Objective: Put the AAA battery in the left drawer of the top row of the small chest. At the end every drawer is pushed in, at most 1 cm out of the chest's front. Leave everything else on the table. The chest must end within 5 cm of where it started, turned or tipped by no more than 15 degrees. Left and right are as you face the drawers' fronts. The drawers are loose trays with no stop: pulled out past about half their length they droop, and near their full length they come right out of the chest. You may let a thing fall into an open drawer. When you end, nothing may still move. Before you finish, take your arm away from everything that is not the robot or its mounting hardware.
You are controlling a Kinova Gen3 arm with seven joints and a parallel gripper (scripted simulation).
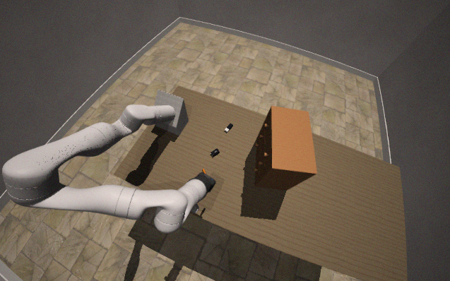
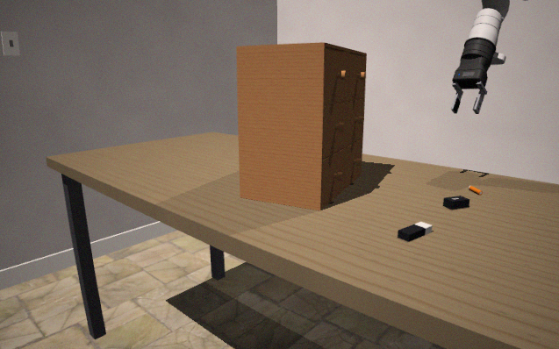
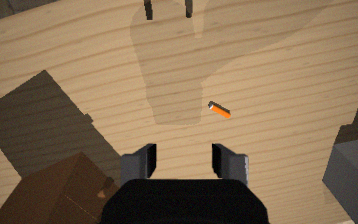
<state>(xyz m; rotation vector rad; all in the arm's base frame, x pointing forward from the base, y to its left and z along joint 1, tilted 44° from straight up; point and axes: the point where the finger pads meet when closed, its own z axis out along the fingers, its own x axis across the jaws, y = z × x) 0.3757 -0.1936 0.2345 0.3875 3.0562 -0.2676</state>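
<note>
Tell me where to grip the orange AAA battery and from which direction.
Grip the AAA battery across its round middle, coming straight down from above. It lies flat on the table, apart from the other items, so its top and sides are reachable. Turn the open hand so its fingers straddle the battery's long axis.

Below the black hand (image 2: 466, 106) with its dark grey fingers, an orange AAA battery (image 3: 219, 110) with a dark end lies on the tan, wood-grained desk (image 2: 474, 263). Beyond it lie an all-black block (image 2: 455, 202) and a black block with a white end (image 2: 415, 231). The chest (image 2: 281, 123) is reddish-brown with paler knobs.
</note>
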